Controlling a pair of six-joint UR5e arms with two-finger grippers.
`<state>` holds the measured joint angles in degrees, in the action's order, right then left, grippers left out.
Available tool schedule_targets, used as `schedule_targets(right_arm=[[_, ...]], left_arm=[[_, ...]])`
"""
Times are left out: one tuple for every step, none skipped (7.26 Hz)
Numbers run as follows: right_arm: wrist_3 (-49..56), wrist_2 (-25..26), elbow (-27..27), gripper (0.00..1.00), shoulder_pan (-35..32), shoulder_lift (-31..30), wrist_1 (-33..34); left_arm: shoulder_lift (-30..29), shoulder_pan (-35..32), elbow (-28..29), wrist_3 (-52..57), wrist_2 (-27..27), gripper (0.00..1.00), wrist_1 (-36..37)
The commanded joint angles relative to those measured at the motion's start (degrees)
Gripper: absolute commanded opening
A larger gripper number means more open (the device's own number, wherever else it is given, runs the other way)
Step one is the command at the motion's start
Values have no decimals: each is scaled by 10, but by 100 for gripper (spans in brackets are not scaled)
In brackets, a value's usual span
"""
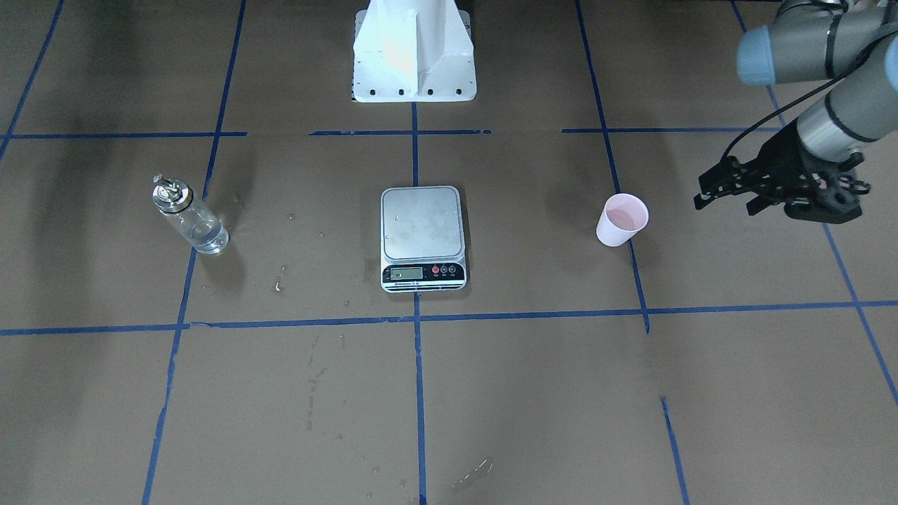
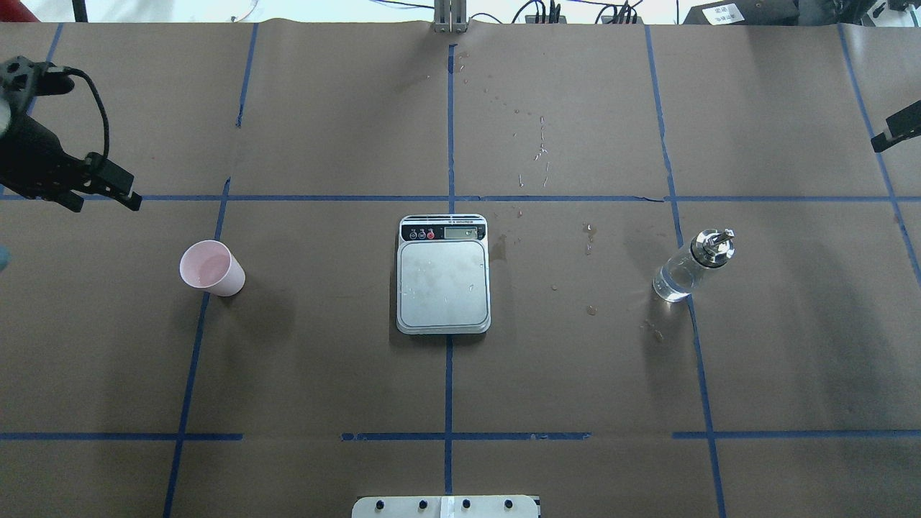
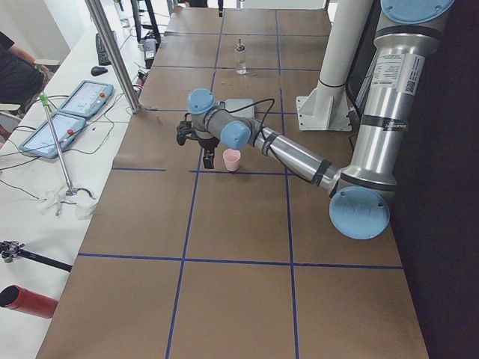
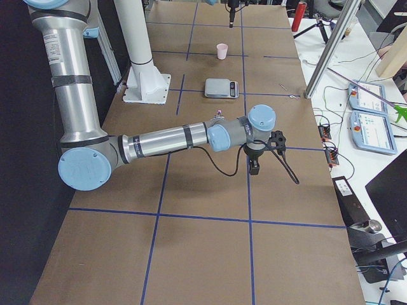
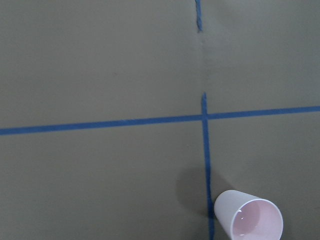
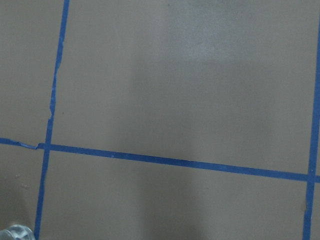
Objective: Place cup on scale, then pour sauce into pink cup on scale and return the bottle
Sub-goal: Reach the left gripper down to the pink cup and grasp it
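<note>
The pink cup [image 1: 621, 221] [image 2: 211, 267] stands upright on the brown table, well to the robot's left of the scale [image 1: 423, 235] [image 2: 443, 277], whose steel platform is bare. My left gripper [image 1: 724, 200] [image 2: 106, 203] hangs open and empty above the table, beyond and outward of the cup; its wrist view shows the cup [image 5: 248, 218] at the bottom right. The glass bottle [image 1: 189, 215] [image 2: 692, 266] with clear sauce stands upright on the robot's right. Only a black tip of my right gripper [image 2: 894, 128] shows at the overhead view's edge, far from the bottle; its state is unclear.
Blue tape lines grid the brown paper cover. Small wet spots [image 2: 588, 248] lie between scale and bottle. The white robot base [image 1: 414, 52] stands behind the scale. Tablets and cables sit on the side bench [image 3: 71, 112] beyond the table's far edge.
</note>
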<state>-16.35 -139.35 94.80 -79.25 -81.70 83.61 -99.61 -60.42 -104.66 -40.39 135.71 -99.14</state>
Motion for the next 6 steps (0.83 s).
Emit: schedule_targets(right_arm=[[-3, -1, 1, 100, 1, -2, -9], [-2, -3, 2, 100, 1, -3, -19], [-3, -2, 0, 100, 1, -3, -20], [-3, -1, -1, 100, 1, -3, -20], [-3, -1, -2, 100, 1, -4, -20], [-3, -1, -3, 100, 1, -3, -20]], left_arm=[[-12, 29, 35, -24, -5, 100, -21], [-22, 53, 39, -41, -10, 100, -19], [-35, 77, 41, -64, -34, 100, -19], [-39, 89, 48, -65, -41, 100, -19], [-38, 93, 50, -64, -41, 98, -19], [-38, 94, 53, -64, -41, 96, -19]])
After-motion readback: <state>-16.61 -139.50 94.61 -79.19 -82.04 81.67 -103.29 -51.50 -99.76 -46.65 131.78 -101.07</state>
